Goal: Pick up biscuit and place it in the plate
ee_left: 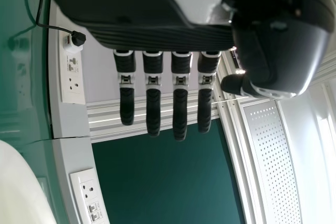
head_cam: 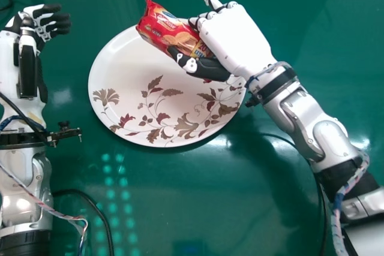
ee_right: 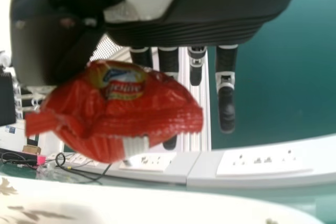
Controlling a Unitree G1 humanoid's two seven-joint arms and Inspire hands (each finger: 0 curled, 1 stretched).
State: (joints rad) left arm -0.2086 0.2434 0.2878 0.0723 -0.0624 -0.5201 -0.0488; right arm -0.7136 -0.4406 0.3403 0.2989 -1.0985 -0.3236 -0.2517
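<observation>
At the far left of the head view, our black-and-white mechanical left hand (head_cam: pixel 39 27) lies idle over the glossy green worktop (head_cam: pixel 198 208), its fingers loosely extended and holding nothing.

Next comes the large round white plate (head_cam: pixel 141 82) with brown and dark red flowers and leaves, where we want the biscuits to end up.

Over its far right part we have the biscuit packet (head_cam: pixel 165 30), a plump pouch of shiny red film with a yellow and blue label. In the right wrist view it hangs above the rim, apart from the plate.

We judge it light, its crinkly wrapper soft and rather slippery, the biscuits inside stiff but brittle. The crimped end would likely bend if we took it there, so the filled body, across the middle, is the better place to pinch.

On the right, our white-backed right hand (head_cam: pixel 235 37) holds the packet between thumb and fingers, nearer one end, leaving the other sticking out. That could let it tilt or slide. We should lower it gently, squeezing no harder than needed, and open the thumb once the plate bears its weight.
</observation>
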